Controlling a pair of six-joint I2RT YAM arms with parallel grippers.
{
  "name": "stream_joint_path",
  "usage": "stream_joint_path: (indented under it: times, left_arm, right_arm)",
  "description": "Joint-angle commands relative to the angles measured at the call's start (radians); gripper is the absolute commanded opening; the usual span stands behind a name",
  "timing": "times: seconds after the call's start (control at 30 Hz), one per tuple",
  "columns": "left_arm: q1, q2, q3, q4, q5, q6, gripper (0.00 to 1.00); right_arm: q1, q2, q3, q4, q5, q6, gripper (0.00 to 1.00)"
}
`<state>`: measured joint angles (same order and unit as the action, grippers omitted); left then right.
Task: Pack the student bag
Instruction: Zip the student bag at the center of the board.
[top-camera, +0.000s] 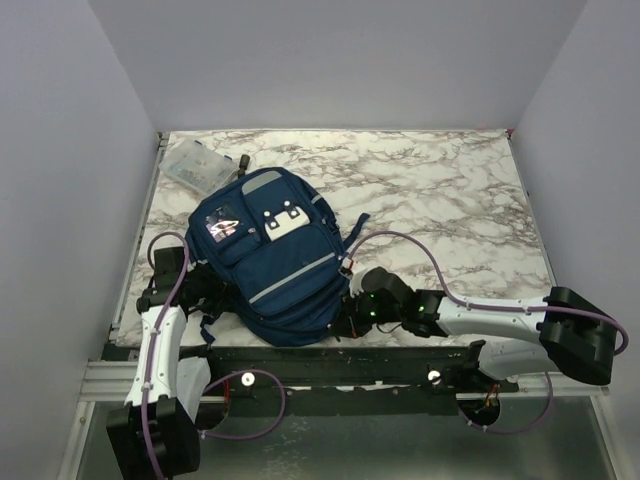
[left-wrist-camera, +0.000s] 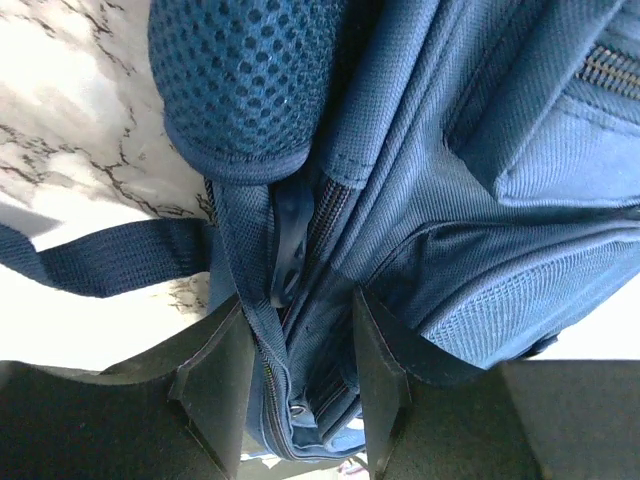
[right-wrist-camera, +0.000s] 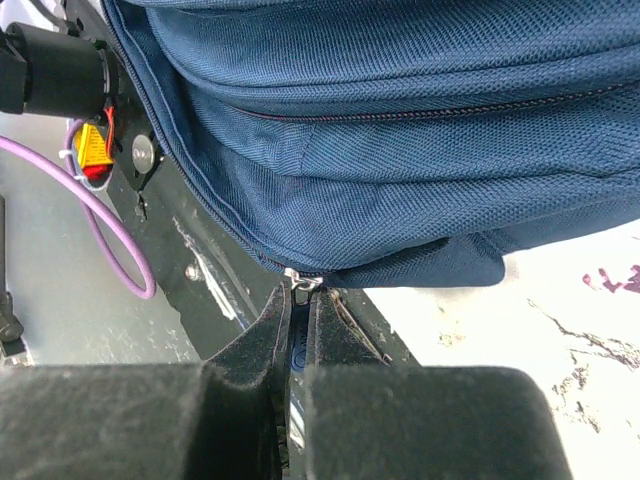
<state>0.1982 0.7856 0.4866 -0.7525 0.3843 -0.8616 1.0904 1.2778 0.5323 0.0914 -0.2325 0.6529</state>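
Note:
The student bag (top-camera: 270, 250), a navy backpack with grey stripes and a white patch, lies on the near left of the marble table (top-camera: 440, 200). My left gripper (top-camera: 207, 287) is at its left side. In the left wrist view the gripper (left-wrist-camera: 298, 385) has a fold of the bag's fabric (left-wrist-camera: 450, 200) and a zip edge between its part-open fingers (left-wrist-camera: 215, 390). My right gripper (top-camera: 350, 318) is at the bag's near right corner. In the right wrist view it (right-wrist-camera: 298, 310) is shut on the blue zip pull below the metal slider (right-wrist-camera: 302, 283) of the bag (right-wrist-camera: 400, 130).
A small clear plastic box (top-camera: 197, 165) lies at the table's far left corner, behind the bag. A blue strap (left-wrist-camera: 100, 262) trails on the table by my left gripper. The black rail at the near table edge (top-camera: 330, 365) lies just under my right gripper. Grey walls close three sides.

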Motion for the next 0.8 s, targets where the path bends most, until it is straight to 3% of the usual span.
stream_joint_path:
  times: [0.0, 0.23, 0.37, 0.53, 0.63, 0.67, 0.77]
  left_arm:
    - [-0.058, 0.079, -0.001, 0.141, 0.071, -0.049, 0.44]
    - [-0.455, 0.319, 0.168, 0.248, -0.088, -0.144, 0.42]
    - [-0.580, 0.507, 0.349, 0.251, -0.139, -0.110, 0.37]
    - [-0.576, 0.661, 0.552, 0.203, -0.238, 0.040, 0.36]
    - [-0.554, 0.668, 0.613, 0.177, -0.289, 0.128, 0.40]
    - [-0.546, 0.643, 0.611, 0.174, -0.298, 0.150, 0.43]
    - [-0.537, 0.527, 0.551, 0.176, -0.328, 0.183, 0.67]
  right_arm:
    - [0.004, -0.014, -0.042, 0.016, -0.097, -0.001, 0.01]
    - [0.005, -0.035, -0.088, 0.051, -0.124, 0.034, 0.01]
    - [0.005, -0.040, -0.117, 0.101, -0.140, 0.070, 0.01]
    - [0.005, -0.041, -0.127, 0.103, -0.087, 0.080, 0.00]
    - [0.005, -0.028, -0.118, 0.122, -0.055, 0.097, 0.00]
    - [0.005, -0.022, -0.117, 0.139, -0.052, 0.106, 0.01]
    - [0.005, 0.008, -0.105, 0.173, -0.039, 0.116, 0.00]
